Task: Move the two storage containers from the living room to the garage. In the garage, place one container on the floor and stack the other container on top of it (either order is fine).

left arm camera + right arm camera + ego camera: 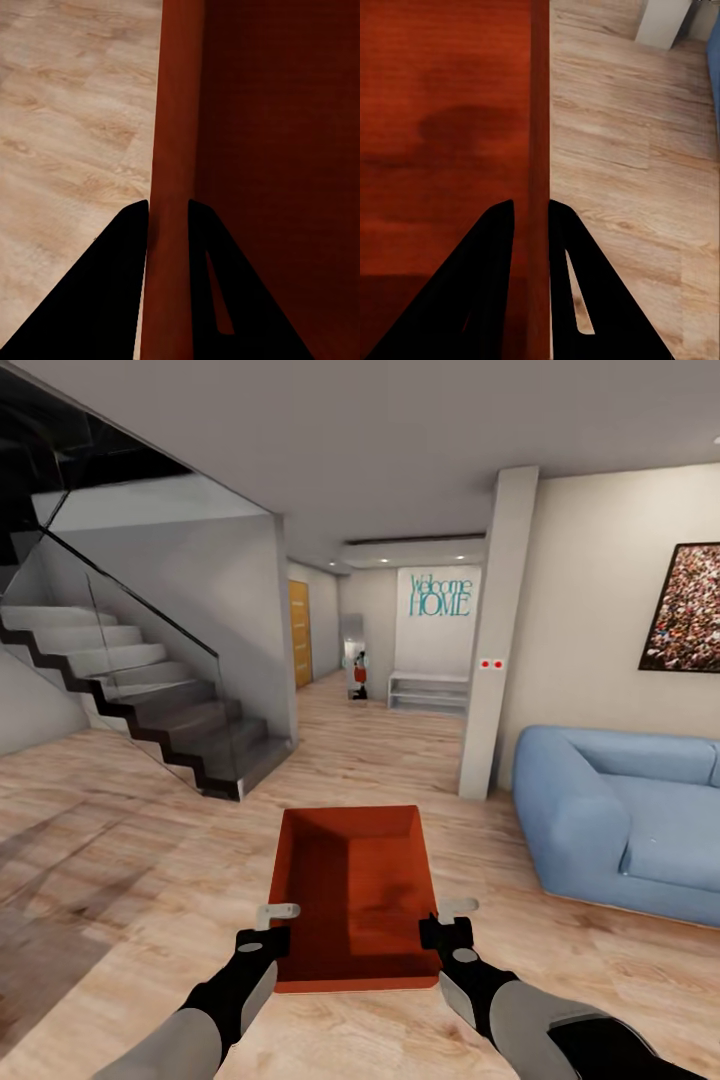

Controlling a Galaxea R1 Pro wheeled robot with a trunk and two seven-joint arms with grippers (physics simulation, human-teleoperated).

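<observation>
One red-orange storage container [350, 885] with low walls hangs in front of me above the light wood planks, held level between both arms. My left gripper [276, 926] is shut on its left wall, and in the left wrist view the gripper [169, 217] has one dark finger on each side of that wall [176, 112]. At the opposite wall my right gripper [446, 922] is shut the same way; the right wrist view shows this gripper [531, 214] astride the thin wall [538, 97]. The container [442, 112] is empty inside. The garage is out of view.
A staircase [150, 700] with a glass railing rises at the left. A white pillar [495, 640] and a blue sofa [630, 810] stand at the right. Between them a wood-floored hallway [380, 735] runs ahead to an orange door [300, 632] and a white shelf [428, 692].
</observation>
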